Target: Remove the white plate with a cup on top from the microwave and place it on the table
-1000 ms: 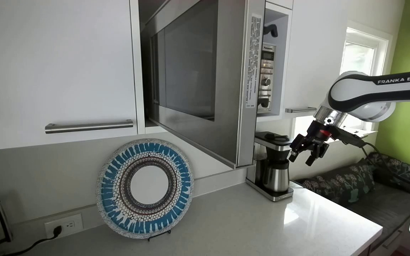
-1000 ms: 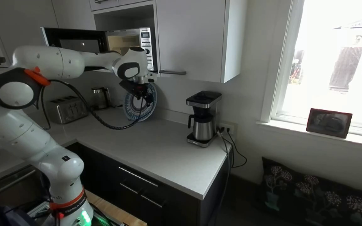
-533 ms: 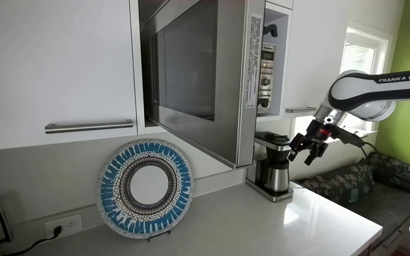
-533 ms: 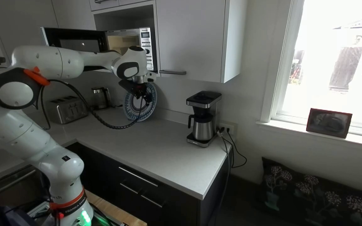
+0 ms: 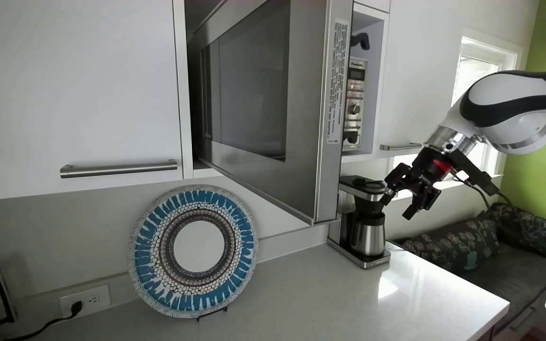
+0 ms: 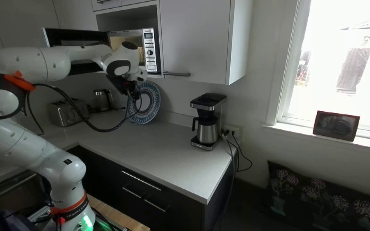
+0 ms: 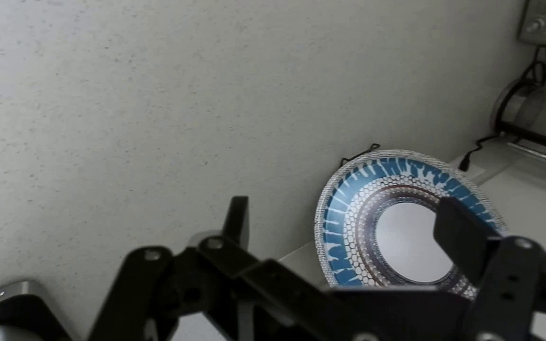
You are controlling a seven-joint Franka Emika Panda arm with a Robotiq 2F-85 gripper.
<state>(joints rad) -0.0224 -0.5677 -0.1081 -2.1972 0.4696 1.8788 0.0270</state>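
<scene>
Since the earlier frame, the robot arm point(image 6: 55, 64) has shifted toward the picture's left in an exterior view, uncovering more of the patterned plate point(image 6: 148, 102) standing on edge on the countertop point(image 6: 159, 157). The gripper point(image 5: 397, 207) hangs in the air, its two fingers point(image 7: 240, 218) spread wide apart. The microwave point(image 6: 150, 57) stands open among white wall cabinets point(image 6: 194, 38), the arm hiding part of its pale-yellow inside. The white plate and cup cannot be made out, so their place is unclear. A steel carafe point(image 6: 207, 133) sits upright in the coffee maker point(image 6: 208, 100); its contents are hidden.
</scene>
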